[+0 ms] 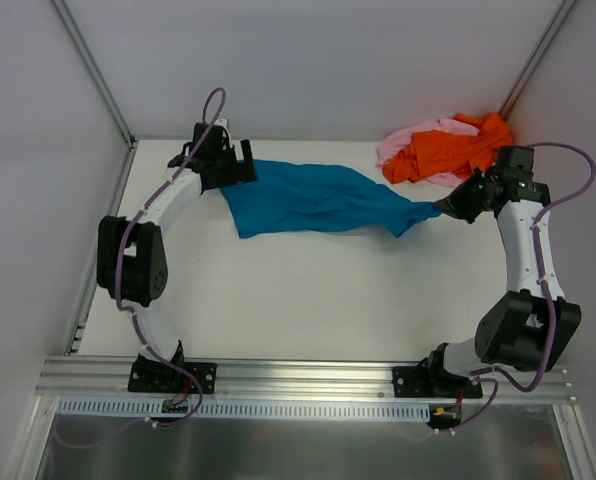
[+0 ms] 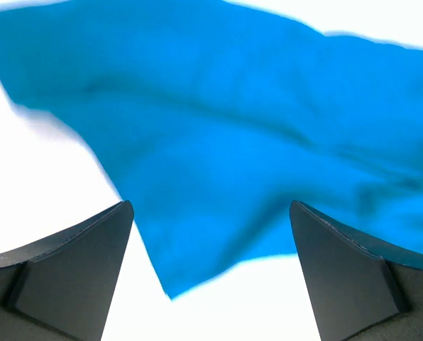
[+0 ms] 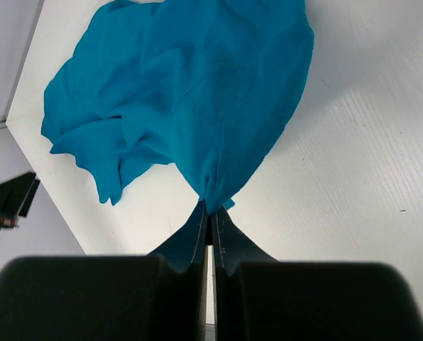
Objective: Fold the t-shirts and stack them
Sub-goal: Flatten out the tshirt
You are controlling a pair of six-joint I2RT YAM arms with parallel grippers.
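We see the teal-blue t-shirt (image 1: 313, 200) stretched in a wrinkled band across the far half of the white table (image 1: 308, 300). It runs from the left gripper (image 1: 243, 165) at the far left to the right gripper (image 1: 444, 207) at the right.

The right gripper's jaws are pinched together on a bunched corner of the shirt (the right wrist view shows the cloth fanning out from the closed tips). The left gripper's jaws stand wide apart over the shirt's left end, and its wrist view shows a pointed corner of cloth between the 2 fingers.

In the far right corner the orange t-shirt (image 1: 448, 150) lies crumpled on top of the pink t-shirt (image 1: 410, 140). Both are unfolded, near the right gripper but apart from the teal one.
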